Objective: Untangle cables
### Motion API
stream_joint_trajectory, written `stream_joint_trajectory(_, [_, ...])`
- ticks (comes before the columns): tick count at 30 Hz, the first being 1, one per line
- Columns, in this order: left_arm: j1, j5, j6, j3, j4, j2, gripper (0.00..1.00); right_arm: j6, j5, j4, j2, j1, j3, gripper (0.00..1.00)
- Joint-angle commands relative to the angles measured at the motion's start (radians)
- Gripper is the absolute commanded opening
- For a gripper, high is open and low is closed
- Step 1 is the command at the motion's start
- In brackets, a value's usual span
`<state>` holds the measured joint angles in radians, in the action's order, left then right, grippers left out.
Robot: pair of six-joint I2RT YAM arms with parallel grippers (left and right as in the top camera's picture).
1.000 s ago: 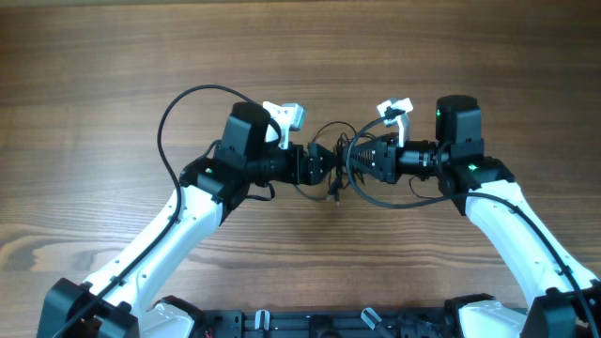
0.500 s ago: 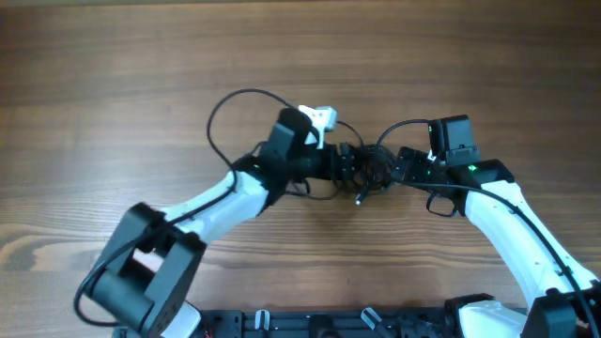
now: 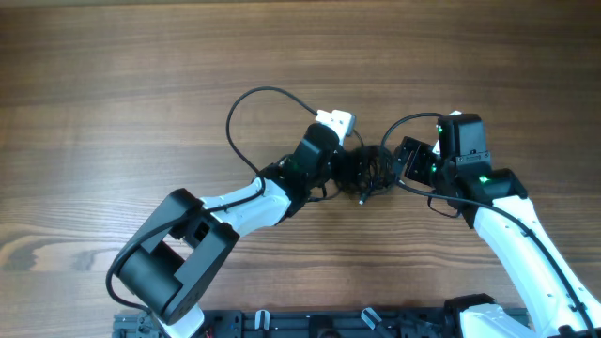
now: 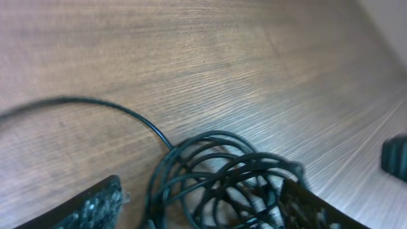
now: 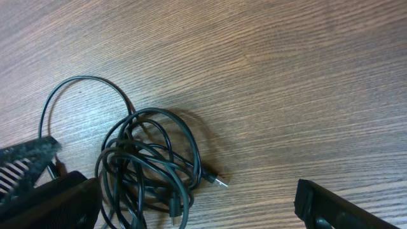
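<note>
**Wooden table (image 3: 113, 75) and a pale strip (image 4: 395, 14)**

The table is brown wood with a fine grain that runs left to right in the overhead view, crossed by darker streaks and lighter bands. In the left wrist view it shows a soft sheen, and at the upper right corner the pale strip, greyish, lies beyond its edge.

Overhead, 2 close wrist views sharing cables (image 3: 369, 172)
</note>
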<state>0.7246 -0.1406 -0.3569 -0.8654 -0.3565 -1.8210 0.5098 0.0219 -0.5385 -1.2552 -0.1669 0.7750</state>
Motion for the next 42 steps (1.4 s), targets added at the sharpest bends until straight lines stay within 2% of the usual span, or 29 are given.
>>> stream_joint_trajectory(1, [0.005, 0.034, 0.347, -0.005, 0.002, -0.015, 0.76, 0.043, 0.025, 0.000, 0.016, 0.005, 0.005, 0.99])
stream_joint_trajectory(6, [0.006, 0.018, 0.438, -0.005, 0.008, -0.022, 0.87, 0.076, 0.025, 0.004, 0.016, 0.005, 0.005, 0.99])
stream_joint_trajectory(10, [0.021, 0.004, 0.508, -0.005, -0.009, -0.075, 0.85, 0.097, 0.025, 0.022, 0.016, 0.005, 0.005, 0.99])
stream_joint_trajectory(14, [0.043, 0.003, 0.507, -0.005, -0.057, -0.126, 0.85, 0.096, 0.025, 0.025, 0.016, 0.005, 0.005, 0.99])
stream_joint_trajectory(16, [0.051, 0.004, 0.507, -0.005, -0.078, -0.145, 0.72, 0.096, 0.025, 0.023, 0.016, 0.005, 0.005, 0.99])
stream_joint_trajectory(18, [0.050, 0.005, 0.507, -0.005, -0.074, -0.144, 0.40, 0.095, 0.024, 0.021, 0.016, 0.005, 0.005, 0.99])
stream_joint_trajectory(19, [0.047, 0.005, 0.506, -0.005, -0.074, -0.140, 0.11, 0.094, 0.025, 0.020, 0.016, 0.005, 0.005, 0.99])
stream_joint_trajectory(20, [0.042, 0.005, 0.487, -0.005, -0.065, -0.131, 0.04, 0.092, 0.024, 0.019, 0.016, 0.005, 0.005, 0.99])
stream_joint_trajectory(22, [0.026, 0.008, 0.472, -0.005, -0.011, -0.078, 0.04, 0.092, 0.021, 0.011, 0.016, 0.005, 0.005, 0.99])
stream_joint_trajectory(23, [0.019, 0.008, 0.462, -0.005, 0.024, -0.036, 0.04, 0.092, 0.026, 0.010, 0.015, 0.004, 0.003, 0.96])
stream_joint_trajectory(24, [0.009, 0.007, 0.406, -0.005, 0.061, 0.022, 0.04, 0.073, 0.043, 0.010, 0.013, 0.004, 0.003, 0.91])
stream_joint_trajectory(28, [-0.040, -0.010, 0.214, -0.005, 0.247, 0.204, 0.04, -0.102, 0.187, 0.017, -0.029, 0.004, 0.003, 0.84])
stream_joint_trajectory(30, [-0.059, -0.053, 0.153, -0.005, 0.293, 0.229, 0.04, -0.131, 0.183, 0.024, -0.079, 0.004, 0.003, 0.81])
stream_joint_trajectory(32, [-0.069, -0.084, 0.103, -0.004, 0.342, 0.222, 0.11, -0.171, 0.183, 0.045, -0.142, 0.004, 0.003, 0.80])
stream_joint_trajectory(34, [-0.068, -0.085, 0.015, -0.004, 0.387, 0.208, 0.24, -0.196, 0.189, 0.072, -0.224, 0.004, 0.003, 0.72])
stream_joint_trajectory(36, [-0.068, -0.084, -0.105, -0.004, 0.415, 0.179, 0.27, -0.199, 0.186, 0.092, -0.290, 0.004, 0.003, 0.65])
stream_joint_trajectory(37, [-0.068, -0.084, -0.134, -0.004, 0.422, 0.167, 0.27, -0.196, 0.187, 0.109, -0.316, 0.004, 0.003, 0.54])
stream_joint_trajectory(39, [-0.062, -0.087, -0.154, -0.004, 0.423, 0.143, 0.26, -0.193, 0.195, 0.152, -0.358, 0.004, 0.003, 0.15])
stream_joint_trajectory(40, [-0.059, -0.087, -0.153, -0.004, 0.423, 0.138, 0.27, -0.193, 0.219, 0.160, -0.358, 0.004, 0.003, 0.04])
stream_joint_trajectory(42, [-0.059, -0.087, -0.153, -0.004, 0.429, 0.138, 0.27, -0.197, 0.257, 0.159, -0.327, 0.004, 0.008, 0.04])
